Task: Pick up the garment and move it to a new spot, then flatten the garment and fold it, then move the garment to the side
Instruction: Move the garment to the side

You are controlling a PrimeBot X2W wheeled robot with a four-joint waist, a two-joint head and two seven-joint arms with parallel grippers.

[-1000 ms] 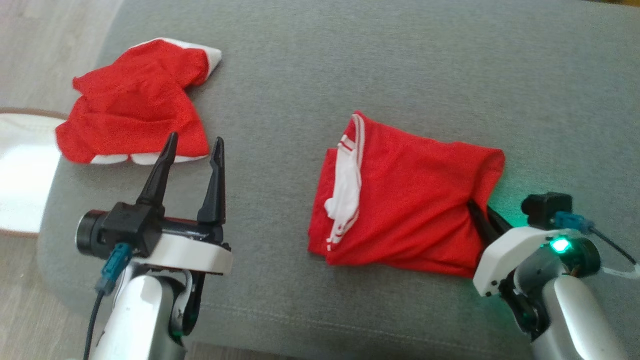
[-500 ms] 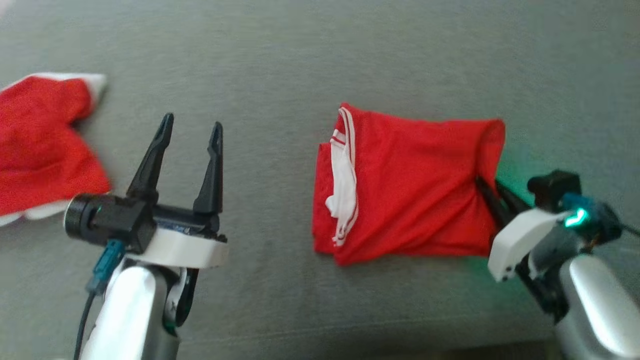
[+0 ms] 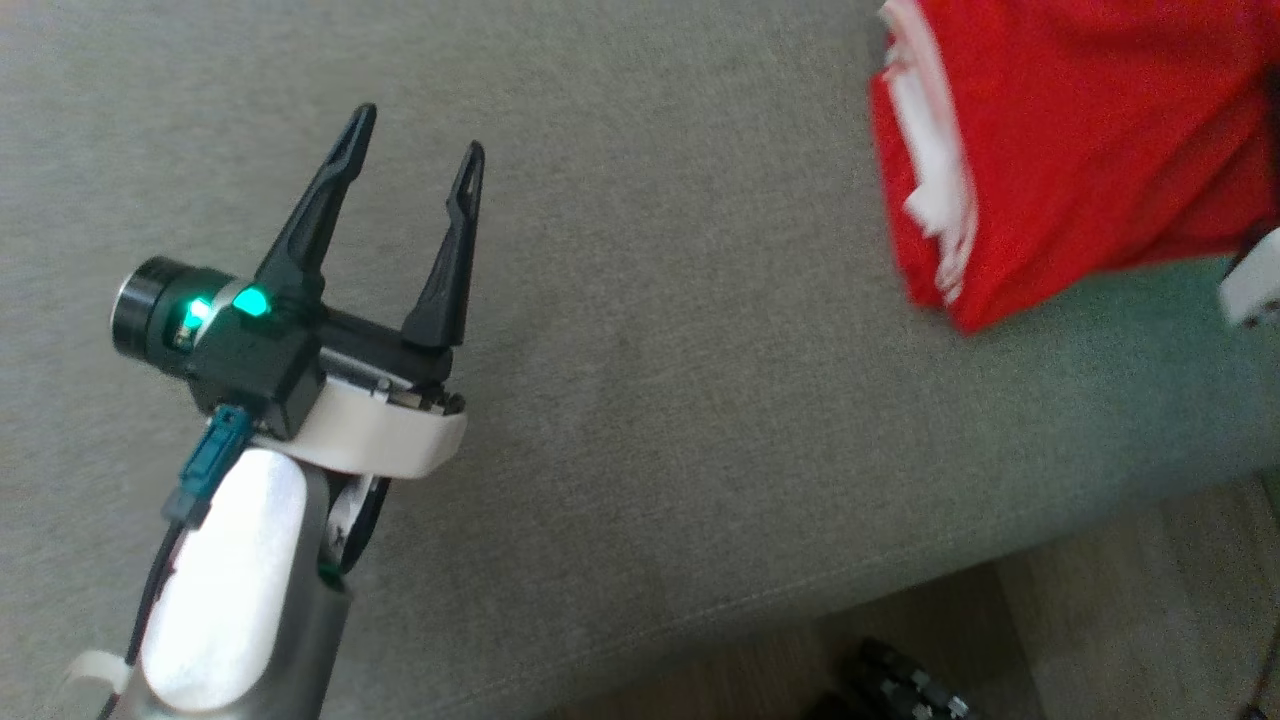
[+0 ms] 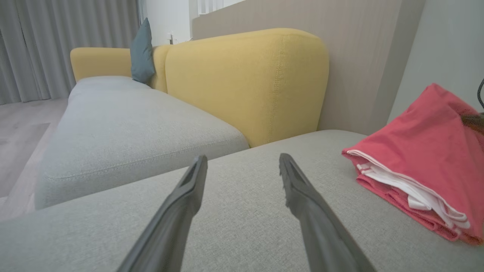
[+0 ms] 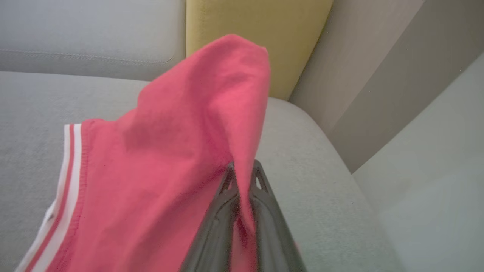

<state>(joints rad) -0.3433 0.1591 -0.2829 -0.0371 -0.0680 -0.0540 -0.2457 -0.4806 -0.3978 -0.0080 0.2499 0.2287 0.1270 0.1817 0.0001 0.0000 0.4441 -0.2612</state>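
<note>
Your head view swung, leaving the folded garment (image 3: 1080,150) upper right on the sofa (image 3: 650,350). Your right gripper (image 5: 242,166) pinched its raised edge, left gripper (image 3: 420,130) open; folding looked done, the sideways move remained.

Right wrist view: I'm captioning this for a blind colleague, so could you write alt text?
The right gripper pinches a raised fold of the red garment between its closed fingers. The garment, with white striped trim at lower left, lies on a grey sofa cushion, a yellow backrest behind.
</note>
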